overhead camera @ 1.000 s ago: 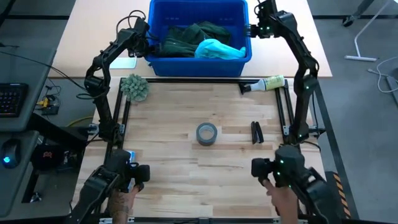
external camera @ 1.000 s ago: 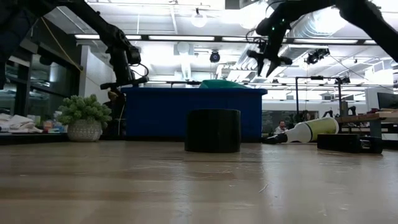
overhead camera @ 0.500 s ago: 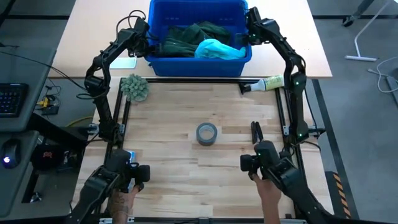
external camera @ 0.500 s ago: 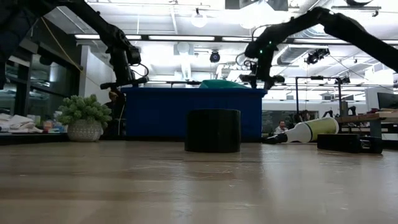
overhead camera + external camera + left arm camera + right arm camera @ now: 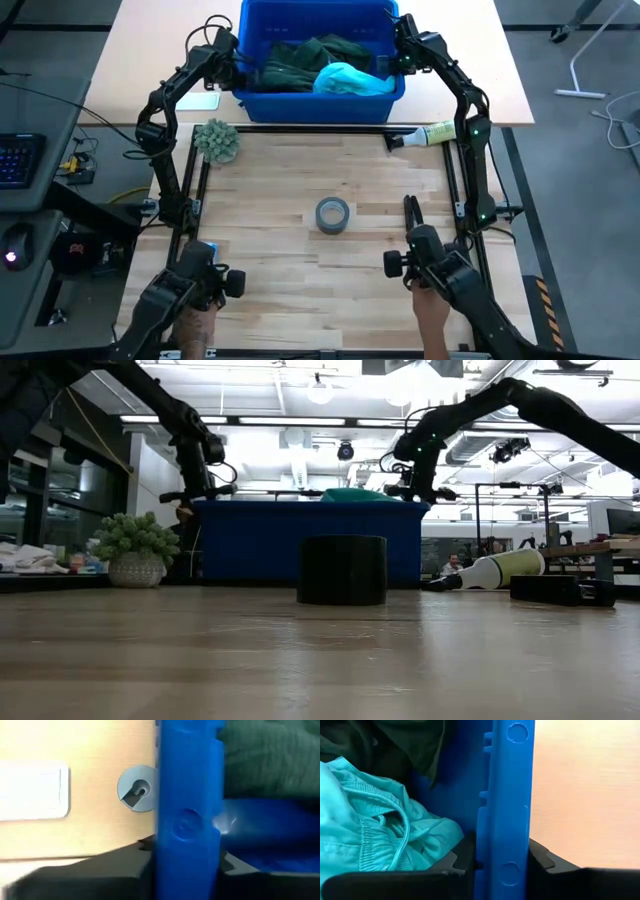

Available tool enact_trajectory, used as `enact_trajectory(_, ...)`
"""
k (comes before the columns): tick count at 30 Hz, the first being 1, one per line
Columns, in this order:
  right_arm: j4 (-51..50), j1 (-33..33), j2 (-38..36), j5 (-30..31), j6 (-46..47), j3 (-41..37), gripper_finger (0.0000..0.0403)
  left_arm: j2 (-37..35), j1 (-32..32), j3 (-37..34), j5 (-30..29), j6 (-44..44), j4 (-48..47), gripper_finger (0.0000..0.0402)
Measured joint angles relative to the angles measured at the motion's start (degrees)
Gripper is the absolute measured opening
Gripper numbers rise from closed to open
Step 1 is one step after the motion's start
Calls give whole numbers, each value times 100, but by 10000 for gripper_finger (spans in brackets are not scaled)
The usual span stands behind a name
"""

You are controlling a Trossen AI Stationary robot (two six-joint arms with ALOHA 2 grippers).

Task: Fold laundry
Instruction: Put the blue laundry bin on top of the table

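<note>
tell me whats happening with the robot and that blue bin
Both arms are reaching to the blue bin at the far end of the table. The left end effector straddles the bin's left wall and the right end effector its right wall, fingers closed on the rims. The laundry, a turquoise piece and dark green clothes, is still piled inside, nothing folded yet.

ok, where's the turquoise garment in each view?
High view: turquoise garment in the right half of the blue bin, beside the dark green clothes.
Low view: only its top shows above the bin's front wall.
Left wrist view: not in it.
Right wrist view: fills the near side, inside the bin wall.
Shared landmark: the blue bin.
</note>
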Motion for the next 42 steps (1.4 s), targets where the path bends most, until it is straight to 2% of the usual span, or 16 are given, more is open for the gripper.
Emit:
enact_trajectory(7,-191,4,-175,-122,-36,-20,75,-100,-17,-22,314,-85,192,50)
enact_trajectory(11,-238,-15,-482,-191,-152,-28,75,-423,-31,-9,552,-275,214,50)
enact_trajectory(19,-672,50,-1089,-317,-173,-27,75,-1005,-87,114,667,-473,88,50)
enact_trajectory(24,-1202,247,-1307,-320,-156,-9,78,-1474,-343,48,415,-445,-345,50)
enact_trajectory(33,-2602,623,-1392,-103,-133,-7,85,-1556,-1144,15,-286,-636,-1627,54)
enact_trajectory(36,-2705,707,-1390,-83,-142,-9,85,-1541,-1419,-84,-610,-699,-1991,59)
enact_trajectory(42,-2684,902,-1432,49,-156,-9,85,-1676,-1760,-636,-861,-852,-1982,66)
